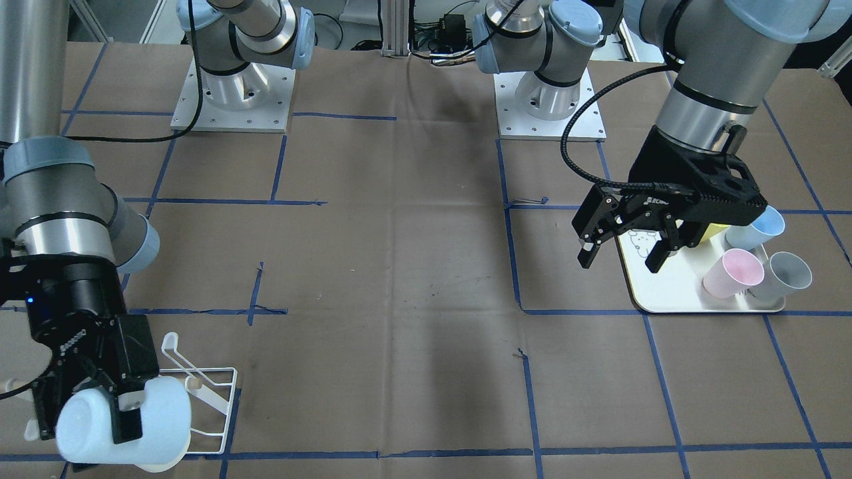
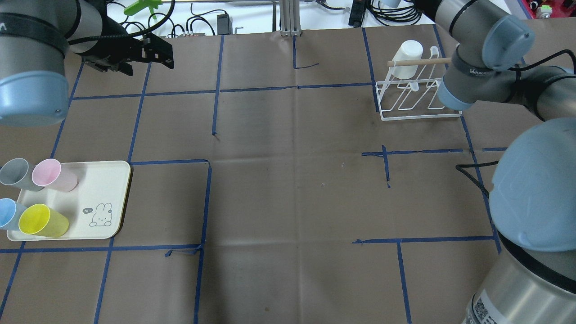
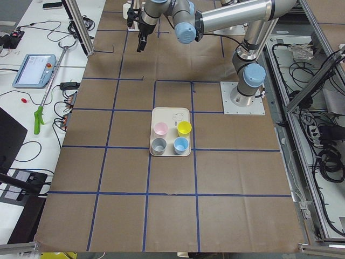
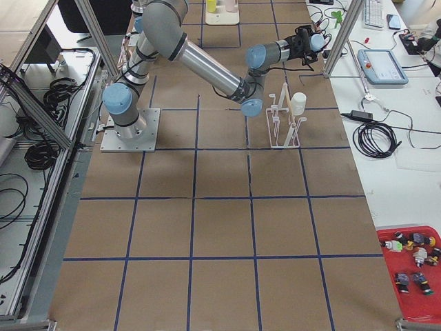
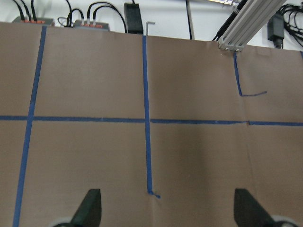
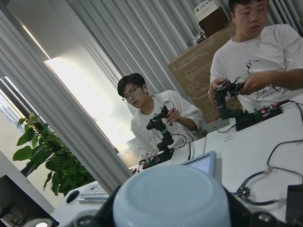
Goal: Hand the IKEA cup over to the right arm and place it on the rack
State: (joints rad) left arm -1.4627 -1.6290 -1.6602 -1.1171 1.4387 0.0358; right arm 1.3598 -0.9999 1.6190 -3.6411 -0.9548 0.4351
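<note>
Well, my right arm (image 1: pixel 60 219) pinches the cup (image 1: pixel 123 426) sideways in its jaws beside the rack (image 1: pixel 216 399), seven o'clock in the front view, likely to hook a prong; my left arm (image 1: pixel 705 100) has its jaws spread, empty.

On the brown paper-covered table (image 2: pixel 288 189) (12 o'clock away from the robot), the cream rectangular tray (image 2: pixel 101 180) is set at 8 o'clock, the white wire rack (image 2: pixel 418 62) at 1 o'clock. On the tray, the grey cup (image 2: pixel 13 174) and pink cup (image 2: pixel 56 176) are placed at 12 o'clock of the blue cup (image 2: pixel 8 214) and yellow cup (image 2: pixel 42 220). The white cup (image 2: pixel 407 51) is located at the rack's 11 o'clock corner.
</note>
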